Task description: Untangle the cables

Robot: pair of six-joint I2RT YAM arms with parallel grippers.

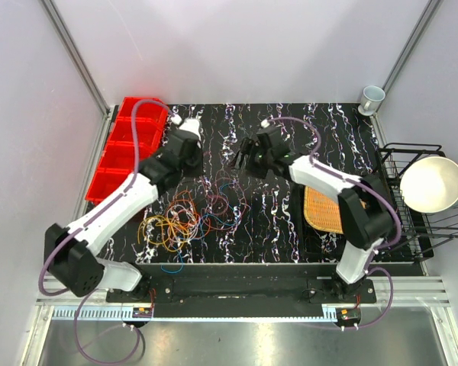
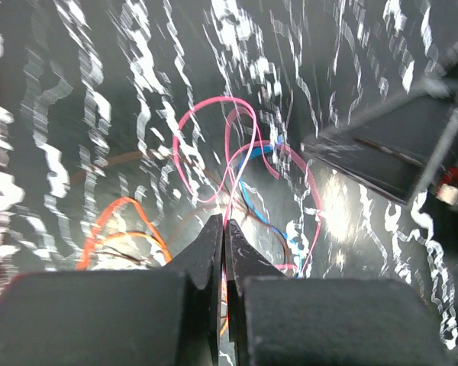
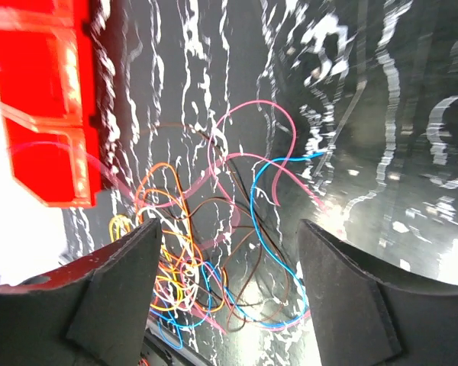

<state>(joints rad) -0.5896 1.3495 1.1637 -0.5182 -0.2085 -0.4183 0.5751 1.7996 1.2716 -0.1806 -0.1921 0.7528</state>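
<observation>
- Left wrist view: the left gripper [image 2: 223, 221], pressed together, seems to pinch a pink cable [image 2: 214, 100]; pulling may tighten knots.
- The right gripper [image 3: 227, 229] is spread above the cables [image 1: 187, 217] on the table [image 1: 351, 137]; the unheld pile may drag.

Black marbled table [image 1: 351, 137]: cables [image 1: 187, 217], red bins [image 1: 126, 149], orange mat [image 1: 323, 210]

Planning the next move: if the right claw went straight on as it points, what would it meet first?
Probably the cables: blue and pink loops lie straight ahead of the open right claw; depth is unclear.
</observation>
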